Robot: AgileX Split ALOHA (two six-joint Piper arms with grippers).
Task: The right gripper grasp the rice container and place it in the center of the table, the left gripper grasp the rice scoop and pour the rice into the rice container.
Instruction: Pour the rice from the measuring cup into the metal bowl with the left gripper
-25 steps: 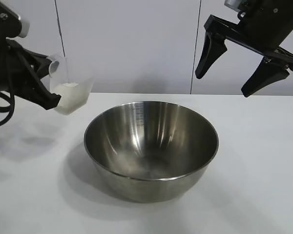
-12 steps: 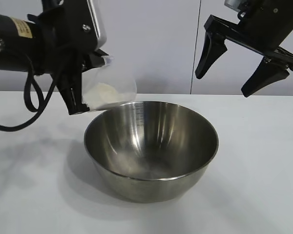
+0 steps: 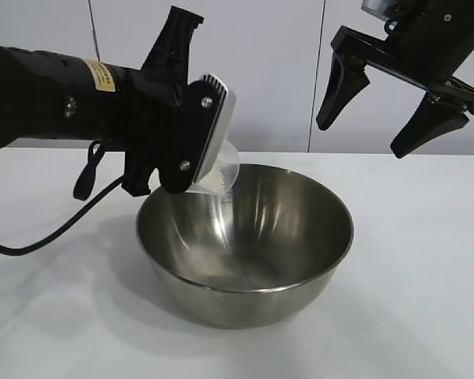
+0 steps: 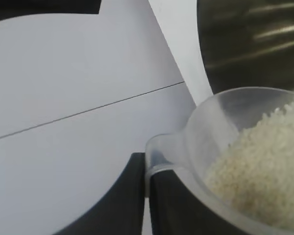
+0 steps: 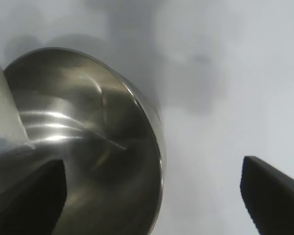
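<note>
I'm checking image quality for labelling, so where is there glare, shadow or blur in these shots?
Exterior view: soft shadows on the flat white table, streaky reflections inside the large shiny steel bowl. Left wrist view: the translucent plastic scoop looks soft. Right wrist view: bright glare streaks in the bowl.

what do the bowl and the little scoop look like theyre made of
The rice container looks like stainless steel with a polished finish: it mirrors highlights and has faint measuring marks inside. The rice scoop looks like translucent plastic, slightly frosted: the rice shows through its thin wall. The exact plastic cannot be told.
</note>
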